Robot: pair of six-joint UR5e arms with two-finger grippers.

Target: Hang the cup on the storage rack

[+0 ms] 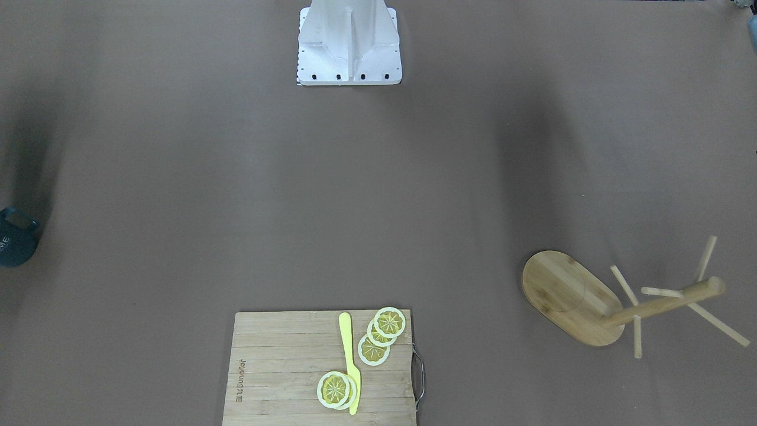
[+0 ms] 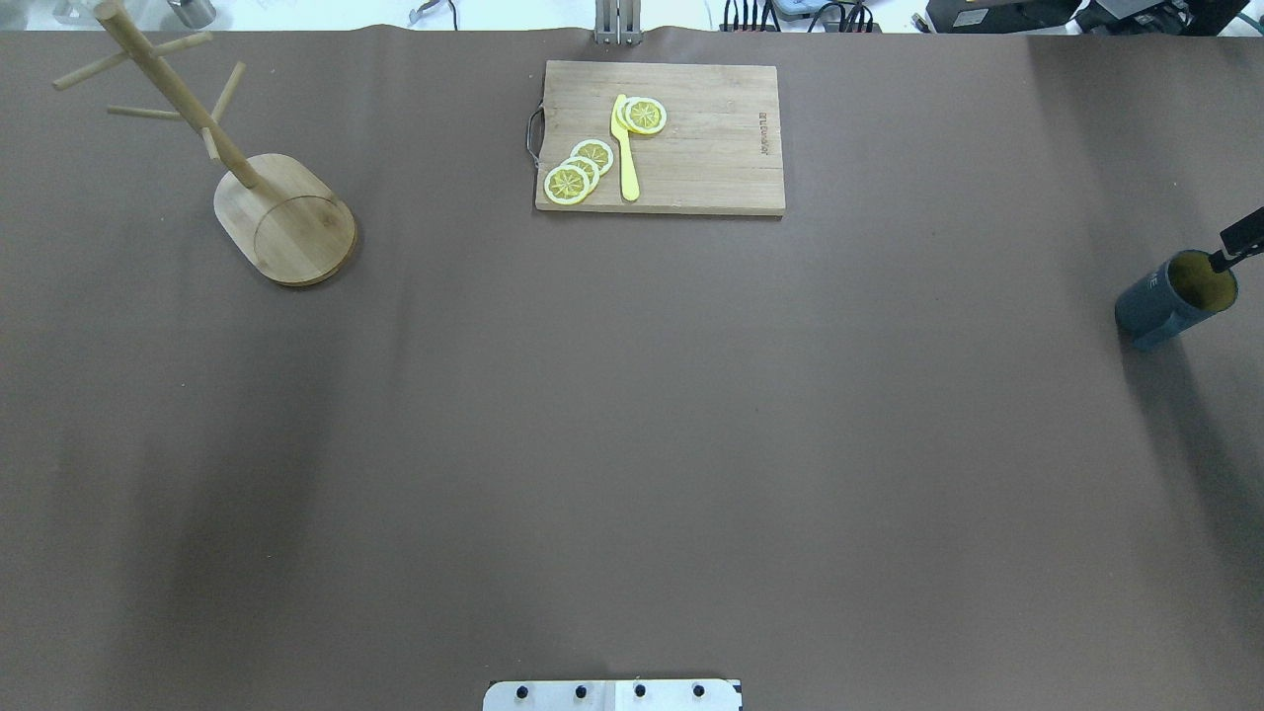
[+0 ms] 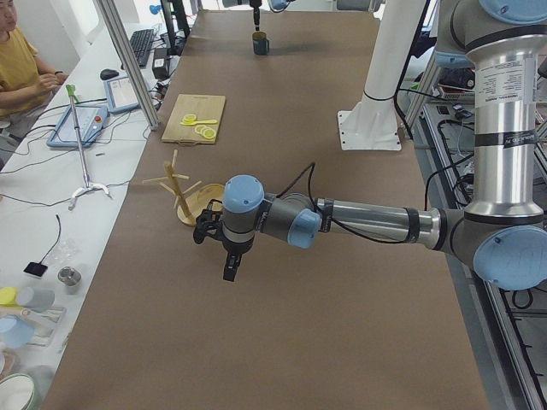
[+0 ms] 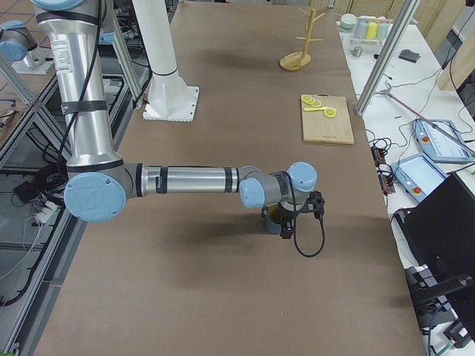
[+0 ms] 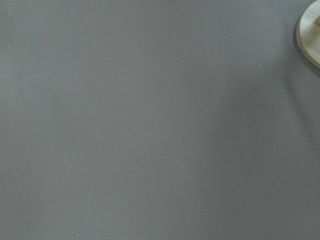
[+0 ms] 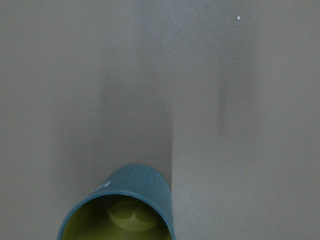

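Right wrist-mounted: cup [image 6: 125, 205] just below my right claw [image 2: 1234, 252], whose opening I cannot tell; stiff, likely slick, so I'd pinch its wall.

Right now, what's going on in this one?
The right pincer is at the mouth of the teal mug, which stands at the right end of the table; whether it grips is unclear. The left pincer hangs over bare table near the bamboo mug tree, whose pegs are empty. Nothing is hung yet.
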